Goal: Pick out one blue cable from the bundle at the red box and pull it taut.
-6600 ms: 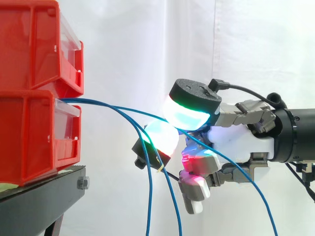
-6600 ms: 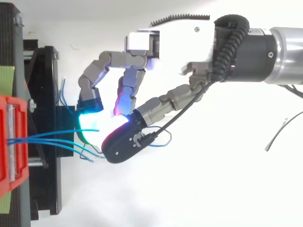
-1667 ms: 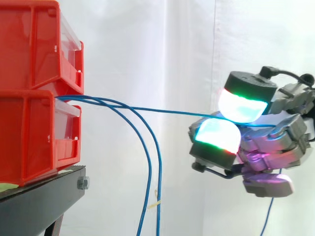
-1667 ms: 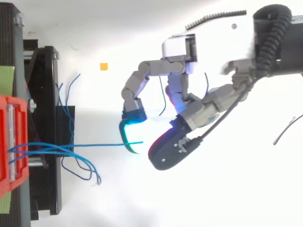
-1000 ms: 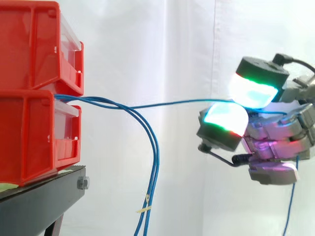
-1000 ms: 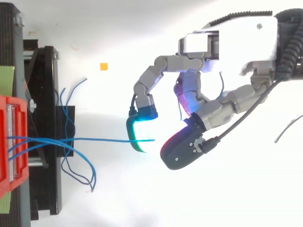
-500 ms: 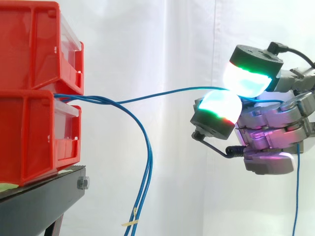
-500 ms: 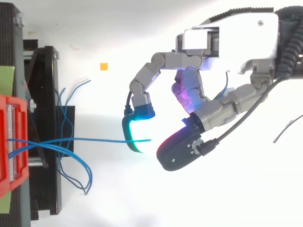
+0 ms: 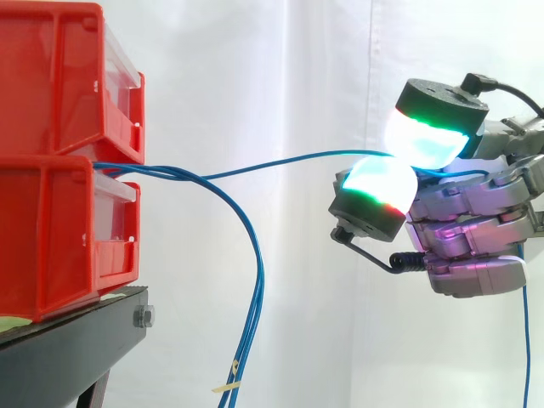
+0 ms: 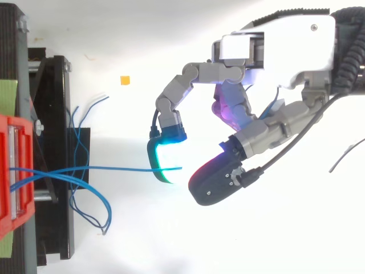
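Observation:
Two red boxes [image 9: 59, 170] are stacked on a black stand [image 9: 76, 340] at the left; in the top view the red box [image 10: 10, 171] sits at the left edge. Several blue cables come out between them. One blue cable [image 9: 280, 161] runs right in a slight arc to my hand [image 9: 476, 229], pinched between the thumb pad and a finger pad [image 9: 378, 183]. From above, that same cable [image 10: 120, 168] is a near-straight line to my hand [image 10: 274, 51]. The other blue cables [image 9: 251, 272] droop down from the box.
A white curtain hangs behind the work. A small orange scrap [image 10: 124, 80] lies on the white floor below. A yellowish tag [image 9: 225, 387] hangs on one drooping cable. A loose grey wire [image 10: 345, 157] lies at the right edge.
Over the past second my hand moved right and up and the held cable went from a downward slope to a slight upward arc. In the last half second almost nothing moved.

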Controlling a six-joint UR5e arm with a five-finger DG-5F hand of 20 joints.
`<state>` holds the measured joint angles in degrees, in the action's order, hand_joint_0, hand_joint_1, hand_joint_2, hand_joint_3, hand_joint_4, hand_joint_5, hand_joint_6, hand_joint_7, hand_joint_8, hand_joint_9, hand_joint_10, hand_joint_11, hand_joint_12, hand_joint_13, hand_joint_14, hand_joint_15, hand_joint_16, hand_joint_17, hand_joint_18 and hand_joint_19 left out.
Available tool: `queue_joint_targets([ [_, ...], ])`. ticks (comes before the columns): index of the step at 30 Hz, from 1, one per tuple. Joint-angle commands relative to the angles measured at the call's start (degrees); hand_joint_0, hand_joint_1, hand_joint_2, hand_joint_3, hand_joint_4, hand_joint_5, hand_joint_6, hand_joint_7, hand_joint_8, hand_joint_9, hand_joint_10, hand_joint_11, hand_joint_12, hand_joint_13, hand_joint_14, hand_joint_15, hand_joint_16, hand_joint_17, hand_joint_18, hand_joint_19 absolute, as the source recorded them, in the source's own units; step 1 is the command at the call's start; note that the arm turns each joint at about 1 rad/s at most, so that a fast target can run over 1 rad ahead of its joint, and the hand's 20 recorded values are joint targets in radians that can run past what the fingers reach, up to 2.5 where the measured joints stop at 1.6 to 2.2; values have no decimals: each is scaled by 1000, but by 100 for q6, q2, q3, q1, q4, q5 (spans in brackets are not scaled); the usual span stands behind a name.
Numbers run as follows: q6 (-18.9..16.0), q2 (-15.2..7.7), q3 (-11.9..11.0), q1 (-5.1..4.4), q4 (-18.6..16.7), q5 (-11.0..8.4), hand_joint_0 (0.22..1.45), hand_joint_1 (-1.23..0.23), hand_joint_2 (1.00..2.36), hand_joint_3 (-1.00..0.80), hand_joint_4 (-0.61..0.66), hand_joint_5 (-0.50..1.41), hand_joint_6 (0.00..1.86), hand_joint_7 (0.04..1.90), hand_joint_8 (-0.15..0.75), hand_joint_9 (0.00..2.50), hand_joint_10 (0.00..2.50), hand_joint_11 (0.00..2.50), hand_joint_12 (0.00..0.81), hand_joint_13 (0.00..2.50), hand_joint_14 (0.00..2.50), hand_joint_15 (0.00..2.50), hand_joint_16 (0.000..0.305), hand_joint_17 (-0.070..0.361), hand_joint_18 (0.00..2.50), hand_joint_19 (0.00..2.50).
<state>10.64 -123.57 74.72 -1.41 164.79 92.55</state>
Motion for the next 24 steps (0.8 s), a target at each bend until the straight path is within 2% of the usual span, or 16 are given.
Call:
queue_joint_targets([
  [1,0,-1,-1,0,0,0,703,-828,1012,122,-175,-114,951,1098,349,2006,57,2053,332,1598,1020,1529,56,126,1367,1156],
  [24,0,-1,-1,0,0,0,701,-822,1017,102,-173,-119,951,1079,338,1976,3,2009,327,1588,934,1578,55,123,1300,1081],
])
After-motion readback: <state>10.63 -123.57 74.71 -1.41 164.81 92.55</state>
